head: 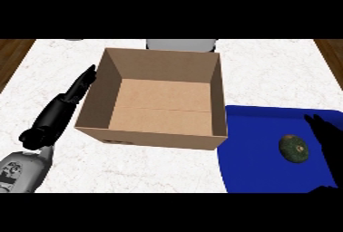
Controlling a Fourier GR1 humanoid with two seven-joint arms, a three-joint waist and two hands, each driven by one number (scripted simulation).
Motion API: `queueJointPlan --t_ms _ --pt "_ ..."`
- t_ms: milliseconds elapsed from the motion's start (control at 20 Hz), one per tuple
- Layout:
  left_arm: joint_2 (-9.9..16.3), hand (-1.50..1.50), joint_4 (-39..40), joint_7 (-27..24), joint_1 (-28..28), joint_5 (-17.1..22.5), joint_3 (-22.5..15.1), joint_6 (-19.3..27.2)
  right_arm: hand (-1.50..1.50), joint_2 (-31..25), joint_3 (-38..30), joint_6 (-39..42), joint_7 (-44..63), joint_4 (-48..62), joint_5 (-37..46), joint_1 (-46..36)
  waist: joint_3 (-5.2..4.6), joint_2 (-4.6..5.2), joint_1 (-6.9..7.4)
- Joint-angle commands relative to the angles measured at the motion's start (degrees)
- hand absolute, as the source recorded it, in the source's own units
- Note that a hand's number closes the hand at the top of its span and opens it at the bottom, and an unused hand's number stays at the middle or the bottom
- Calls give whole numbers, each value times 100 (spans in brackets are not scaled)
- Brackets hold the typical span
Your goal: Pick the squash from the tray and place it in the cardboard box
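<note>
A dark green round squash (pixel 294 148) lies on the blue tray (pixel 254 149) at the right of the head view. My right hand (pixel 326 136) stands just right of the squash with straight fingers pointing away, apart from it and open. The open cardboard box (pixel 161 103) sits in the middle of the counter, left of the tray, with nothing inside. My left hand (pixel 79 86) rests along the box's left wall, fingers straight and holding nothing.
A grey object (pixel 181 44) stands behind the box at the counter's far edge. Brown floor shows beyond the white marble counter (pixel 134 167) at the far left and right. The tray's left edge nearly meets the box's front right corner.
</note>
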Motion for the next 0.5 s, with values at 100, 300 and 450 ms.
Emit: queueJointPlan --t_ms 100,300,450 --pt "-89 0 -382 496 73 -109 94 -29 -150 789 508 439 613 686 675 -603 -2 -13 -52" --pt "-91 0 133 136 16 -124 398 -273 -150 809 240 437 450 639 923 -399 -3 -15 -124" --pt "-116 0 88 87 49 -136 419 -470 -150 1361 503 522 414 1343 1285 -854 -3 -9 -79"
